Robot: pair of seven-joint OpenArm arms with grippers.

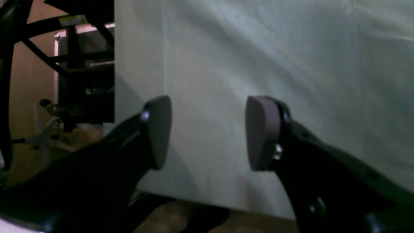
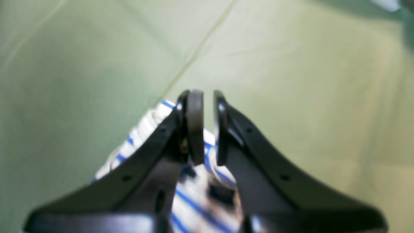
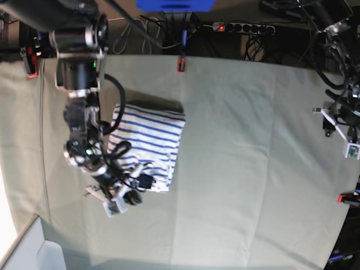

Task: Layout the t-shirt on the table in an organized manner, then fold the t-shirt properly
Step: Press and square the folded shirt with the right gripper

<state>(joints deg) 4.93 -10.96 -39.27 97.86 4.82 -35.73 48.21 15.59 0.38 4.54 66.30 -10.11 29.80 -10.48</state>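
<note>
Pale grey-green cloth covers the desk point(image 3: 242, 140) from edge to edge, creased in long lines, with a red clamp point(image 3: 181, 64) pinned at its far edge in the base view. Nearest that camera's lower left, the right end effector point(image 3: 135, 188) sits low over the near corner of the t-shirt point(image 3: 149, 140). In the blurred right wrist view its fingers stand almost together with only a thin slit between them, striped fabric lying directly beneath; it seems to pinch nothing, though the blur leaves that uncertain. The t-shirt lies folded into a compact rectangle on the desk's left half, blue stripes facing up. Well apart, at the right edge of the base view, the left end effector point(image 1: 207, 132) hangs with its pads clearly spread and empty, bare cloth behind them. Cables and a power strip point(image 3: 242, 26) lie beyond the desk.
</note>
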